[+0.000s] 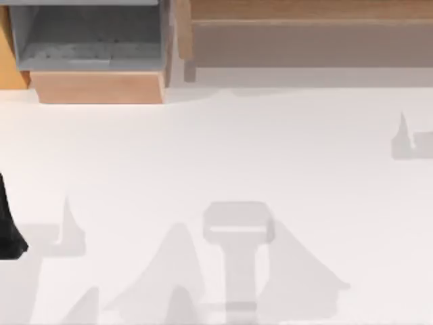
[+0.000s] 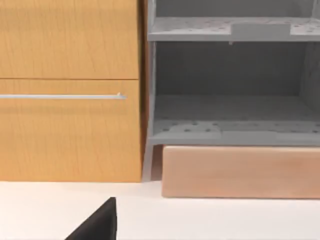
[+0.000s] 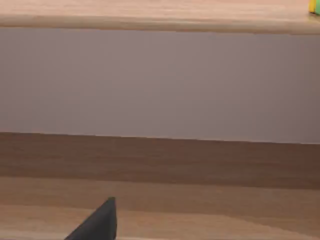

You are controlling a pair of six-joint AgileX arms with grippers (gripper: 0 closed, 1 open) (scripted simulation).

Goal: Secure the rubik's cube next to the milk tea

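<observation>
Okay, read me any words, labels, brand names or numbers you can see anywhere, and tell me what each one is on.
None: no words, labels or numbers can be read anywhere.
The orange cabinet, its silver handle, the grey shelf unit, the wooden step and the white table are all plain.

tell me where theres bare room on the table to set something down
The white table is bare across its middle and right, with only shadows on it. At its back left stands the grey shelf unit on a wooden base; a wooden shelf borders the back right.
</observation>
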